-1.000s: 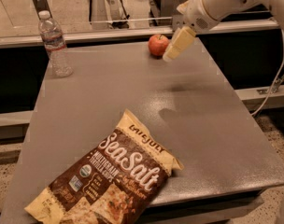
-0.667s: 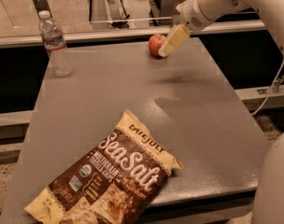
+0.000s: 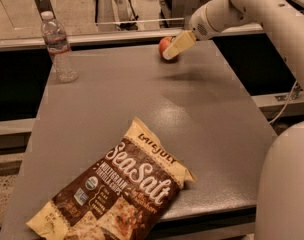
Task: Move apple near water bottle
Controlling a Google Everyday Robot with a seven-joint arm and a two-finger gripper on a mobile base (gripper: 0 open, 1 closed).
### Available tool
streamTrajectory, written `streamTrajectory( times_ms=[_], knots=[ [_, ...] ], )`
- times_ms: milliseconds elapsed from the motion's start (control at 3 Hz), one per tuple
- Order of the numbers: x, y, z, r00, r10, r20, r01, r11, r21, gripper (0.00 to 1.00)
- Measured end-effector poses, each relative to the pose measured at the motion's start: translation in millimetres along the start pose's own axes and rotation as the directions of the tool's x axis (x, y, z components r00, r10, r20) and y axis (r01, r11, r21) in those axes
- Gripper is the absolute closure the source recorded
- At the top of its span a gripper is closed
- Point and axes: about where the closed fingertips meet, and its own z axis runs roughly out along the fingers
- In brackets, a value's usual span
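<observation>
The red apple [image 3: 164, 45] sits at the far edge of the grey table [image 3: 142, 104], right of centre. My gripper [image 3: 177, 45] is at the apple's right side and covers part of it, reaching down from the white arm [image 3: 242, 9] at the upper right. The clear water bottle [image 3: 58, 48] with a white cap stands upright at the table's far left corner, well apart from the apple.
A brown and cream Sea Salt chip bag [image 3: 117, 194] lies flat at the table's near left. A rail [image 3: 117, 34] runs behind the far edge. The robot's white body [image 3: 287, 184] fills the lower right.
My gripper has moved left and now overlaps the apple's right side. The bottle and the chip bag have not moved.
</observation>
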Motion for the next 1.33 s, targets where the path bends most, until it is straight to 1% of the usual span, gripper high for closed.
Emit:
streamTrajectory(
  times_ms=[333, 667, 1000, 1333],
  knots=[
    [5, -10, 16, 0.997, 0.074, 0.023, -0.075, 0.9971, 0.016, 0.00],
    [10, -13, 33, 0.989, 0.140, 0.041, -0.140, 0.9901, 0.001, 0.00],
    [14, -8, 48, 0.982, 0.185, 0.041, -0.183, 0.9824, -0.037, 0.00],
    [16, -1, 58, 0.979, 0.202, 0.035, -0.198, 0.9767, -0.082, 0.13]
  ],
)
